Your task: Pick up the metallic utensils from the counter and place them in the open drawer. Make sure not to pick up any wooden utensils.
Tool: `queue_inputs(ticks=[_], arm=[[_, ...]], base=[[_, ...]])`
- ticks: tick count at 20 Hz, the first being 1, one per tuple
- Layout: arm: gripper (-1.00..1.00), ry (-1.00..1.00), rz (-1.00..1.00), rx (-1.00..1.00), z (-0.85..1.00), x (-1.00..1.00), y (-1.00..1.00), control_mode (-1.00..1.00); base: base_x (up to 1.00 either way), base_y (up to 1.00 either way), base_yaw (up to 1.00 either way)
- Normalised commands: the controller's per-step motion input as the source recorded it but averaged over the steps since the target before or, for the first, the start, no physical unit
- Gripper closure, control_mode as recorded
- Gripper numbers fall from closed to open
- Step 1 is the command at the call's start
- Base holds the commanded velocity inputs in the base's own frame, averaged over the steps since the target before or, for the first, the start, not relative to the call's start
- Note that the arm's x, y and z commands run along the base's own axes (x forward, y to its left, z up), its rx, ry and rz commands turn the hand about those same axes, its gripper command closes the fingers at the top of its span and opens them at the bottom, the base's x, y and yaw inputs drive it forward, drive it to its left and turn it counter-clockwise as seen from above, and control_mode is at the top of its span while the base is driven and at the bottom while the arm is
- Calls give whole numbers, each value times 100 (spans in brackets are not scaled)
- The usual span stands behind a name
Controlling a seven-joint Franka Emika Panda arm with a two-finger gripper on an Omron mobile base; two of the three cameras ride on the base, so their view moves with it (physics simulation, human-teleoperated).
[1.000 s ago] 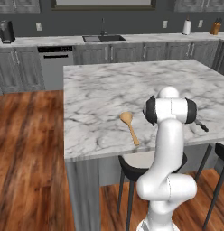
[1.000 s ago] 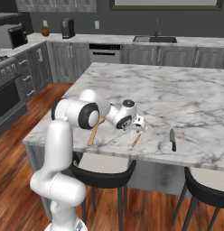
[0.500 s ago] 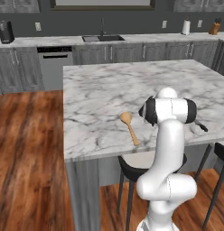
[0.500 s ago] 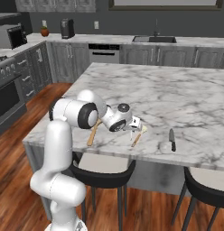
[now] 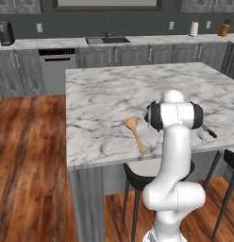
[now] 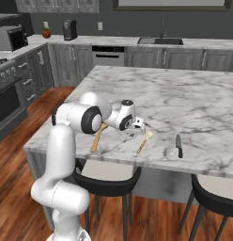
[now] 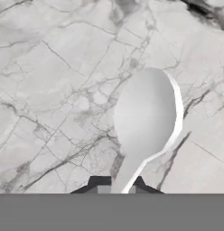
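Pale spoon (image 7: 147, 117) between closed jaws

Dark grey wall at the back. Long worktop (image 5: 137, 41) with sink (image 5: 107, 40) and tap runs along it, grey cabinets (image 5: 24, 71) below, dishwasher front (image 5: 57, 66) among them. Reddish-brown wood floor (image 5: 29, 156). Black stools (image 6: 106, 181) tucked under the island's near edge. Range (image 6: 8, 94) far left in the right base view. Even, flat light.

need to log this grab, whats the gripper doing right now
Gripper: jaws shut on the handle of a pale silvery spoon, over the counter.
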Motion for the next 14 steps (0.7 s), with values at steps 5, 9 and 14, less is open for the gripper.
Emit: queue_inputs(ticks=[5,9,14], arm=[[100,37,0,0,-76,0,74,-100],[100,13,0,0,-42,-1,39,-100],[100,-12,0,0,0,-46,10,-100]], base=[[0,0,0],[0,0,0],[0,0,0]])
